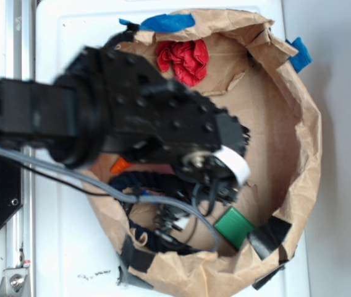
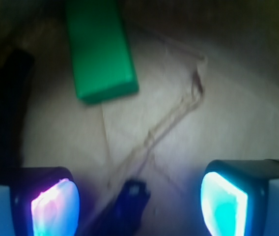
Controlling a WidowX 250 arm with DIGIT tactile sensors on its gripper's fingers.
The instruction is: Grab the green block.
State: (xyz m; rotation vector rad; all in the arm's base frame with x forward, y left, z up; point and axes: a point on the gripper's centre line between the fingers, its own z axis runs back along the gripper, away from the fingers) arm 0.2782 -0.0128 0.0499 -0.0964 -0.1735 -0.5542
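Hovering over a shallow brown paper bag [image 1: 305, 124] with rolled-down sides, the black robot arm [image 1: 132, 105] fills the middle of the overhead view. Its gripper [image 2: 139, 196] has its jaws spread wide apart, with nothing between them; in the wrist view the two glowing pads [image 2: 225, 201] sit at the lower left and lower right corners.

The green block [image 1: 234, 226] lies flat on the bag's floor near the lower right of the overhead view, close to the paper wall and a strip of black tape [image 1: 268, 237]. In the wrist view it sits in the upper left, well ahead of the pads and off to the left of the gap between them.

Judging from this, the main risk is closing off-centre: the jaws could clip one corner and push the block toward the wall. The raised paper rim may also snag a finger on the way down. Loose cables [image 1: 163, 201] hang near the gripper and could drag. A red crumpled cloth [image 1: 183, 60] sits at the top of the bag, well clear.
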